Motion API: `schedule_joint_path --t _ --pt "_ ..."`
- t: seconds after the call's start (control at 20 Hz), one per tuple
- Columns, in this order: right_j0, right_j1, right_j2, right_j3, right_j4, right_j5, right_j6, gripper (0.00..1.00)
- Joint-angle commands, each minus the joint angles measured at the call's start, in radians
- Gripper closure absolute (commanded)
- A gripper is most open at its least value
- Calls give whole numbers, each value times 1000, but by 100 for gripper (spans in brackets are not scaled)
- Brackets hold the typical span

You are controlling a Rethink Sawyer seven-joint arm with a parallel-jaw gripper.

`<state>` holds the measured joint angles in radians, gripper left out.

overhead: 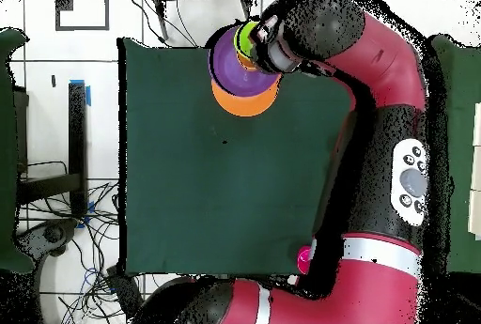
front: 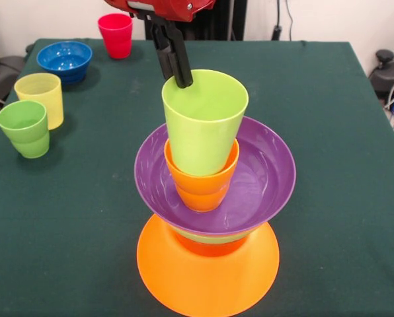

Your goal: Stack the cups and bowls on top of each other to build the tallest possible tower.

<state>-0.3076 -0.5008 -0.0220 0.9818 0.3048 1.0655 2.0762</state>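
We note gripper (front: pixel 178 76) top cut off, clamped on lime green cup (front: pixel 203 122) rim, cup nested in orange cup (front: pixel 202 188).

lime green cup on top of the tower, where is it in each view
Front view: the lime green cup sits at centre, tilted, nested in the orange cup inside the purple bowl, with the hand at its far rim.
Overhead view: only a lime sliver shows near the top centre, mostly hidden under the arm.
Shared landmark: the big orange bowl at the tower's base, at the table's edge farthest from the robot.
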Motion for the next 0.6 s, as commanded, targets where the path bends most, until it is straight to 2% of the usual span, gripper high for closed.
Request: schedule_joint_path --t 0.05,0.1,0.15,0.6 --pt "-18 -6 109 125 -72 -15 -171 100" --pt "-19 -4 111 122 -73 -17 -171 100" --pt "-20 -4 115 123 -74 -18 -170 0" --pt "-18 -3 115 121 -80 24 -148 0"
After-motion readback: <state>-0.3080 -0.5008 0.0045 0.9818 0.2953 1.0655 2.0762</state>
